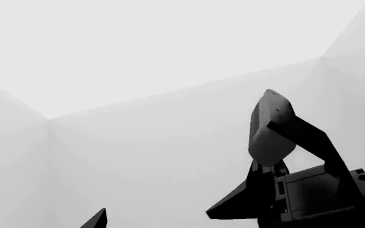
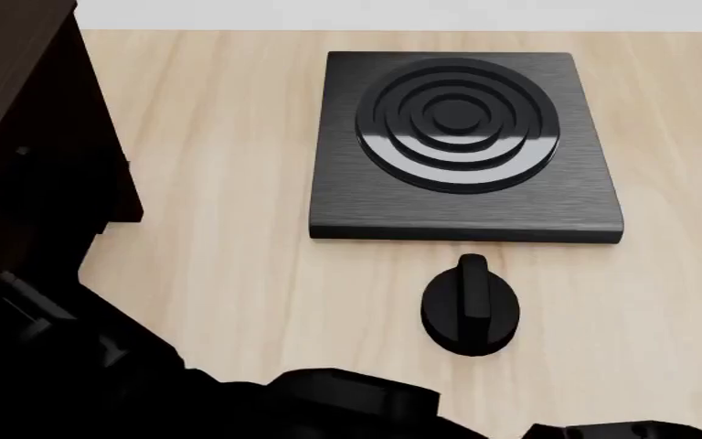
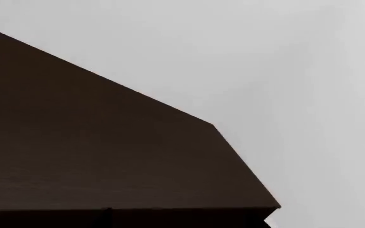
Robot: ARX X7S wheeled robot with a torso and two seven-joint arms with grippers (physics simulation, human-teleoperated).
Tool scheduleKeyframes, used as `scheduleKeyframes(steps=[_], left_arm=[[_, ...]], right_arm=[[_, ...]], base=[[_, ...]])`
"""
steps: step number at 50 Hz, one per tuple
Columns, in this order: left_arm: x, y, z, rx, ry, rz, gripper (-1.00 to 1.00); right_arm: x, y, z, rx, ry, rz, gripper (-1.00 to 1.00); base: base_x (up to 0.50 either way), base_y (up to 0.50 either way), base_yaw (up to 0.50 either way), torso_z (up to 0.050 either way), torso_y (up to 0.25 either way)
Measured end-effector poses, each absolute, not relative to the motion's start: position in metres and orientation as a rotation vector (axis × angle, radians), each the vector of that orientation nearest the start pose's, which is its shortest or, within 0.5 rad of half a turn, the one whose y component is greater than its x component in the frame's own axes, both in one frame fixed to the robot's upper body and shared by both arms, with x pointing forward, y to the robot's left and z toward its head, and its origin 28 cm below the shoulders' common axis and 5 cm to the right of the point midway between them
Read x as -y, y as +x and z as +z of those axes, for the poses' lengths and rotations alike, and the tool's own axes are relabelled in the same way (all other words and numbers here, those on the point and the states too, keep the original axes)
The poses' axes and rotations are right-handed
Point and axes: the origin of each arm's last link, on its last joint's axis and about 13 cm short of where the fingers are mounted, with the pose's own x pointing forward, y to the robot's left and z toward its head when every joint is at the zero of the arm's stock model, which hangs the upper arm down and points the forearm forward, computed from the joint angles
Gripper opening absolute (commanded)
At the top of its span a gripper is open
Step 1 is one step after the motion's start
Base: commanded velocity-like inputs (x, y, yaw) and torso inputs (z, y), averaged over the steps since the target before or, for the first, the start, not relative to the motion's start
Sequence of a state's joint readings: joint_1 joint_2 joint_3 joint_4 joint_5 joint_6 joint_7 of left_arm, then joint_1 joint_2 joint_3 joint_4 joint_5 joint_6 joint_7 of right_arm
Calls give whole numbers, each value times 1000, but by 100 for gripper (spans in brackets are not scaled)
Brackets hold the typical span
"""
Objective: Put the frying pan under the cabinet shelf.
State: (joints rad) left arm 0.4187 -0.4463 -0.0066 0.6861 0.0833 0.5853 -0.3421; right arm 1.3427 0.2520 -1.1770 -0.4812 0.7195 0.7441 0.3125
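The frying pan is only partly in view, at the left edge of the head view. The cabinet shelf [image 2: 22,137], dark brown and nearly black, stands at the left edge of the head view. One of its flat boards [image 3: 106,156] fills most of the right wrist view, seen close from below against pale walls. My left gripper [image 1: 163,218] points up at the white walls and ceiling. Its two dark fingertips [image 1: 97,221] are far apart with nothing between them. My right gripper's jaws do not stand out from the dark strip in the right wrist view.
A square black burner plate [image 2: 351,210] with concentric rings lies on the light wooden table [image 2: 205,274]. A small round black knob [image 2: 471,306] sits just in front of it. My dark arms [image 2: 326,402] cover the near left. My own robot body [image 1: 271,128] shows in the left wrist view.
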Motion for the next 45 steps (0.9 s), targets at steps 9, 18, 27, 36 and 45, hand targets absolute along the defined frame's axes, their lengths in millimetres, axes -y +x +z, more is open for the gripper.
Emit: scheduleKeyframes(steps=[9, 18, 27, 36, 45], left_arm=[[-243, 112, 139, 903, 242, -44, 100], [-241, 111, 141, 908, 241, -53, 100], [-241, 110, 142, 912, 243, -58, 100], [-241, 110, 143, 916, 247, -58, 100], [-241, 108, 145, 921, 247, -60, 100]], right_arm=[[-18, 230, 286, 449, -626, 885, 100], [1, 217, 307, 465, -607, 832, 100], [27, 203, 327, 482, -571, 753, 100], [60, 179, 349, 511, -522, 640, 100], [101, 137, 374, 564, -475, 479, 100]], base=[[0, 0, 0, 0, 0], [0, 0, 0, 0, 0], [0, 0, 0, 0, 0], [0, 0, 0, 0, 0], [0, 0, 0, 0, 0]])
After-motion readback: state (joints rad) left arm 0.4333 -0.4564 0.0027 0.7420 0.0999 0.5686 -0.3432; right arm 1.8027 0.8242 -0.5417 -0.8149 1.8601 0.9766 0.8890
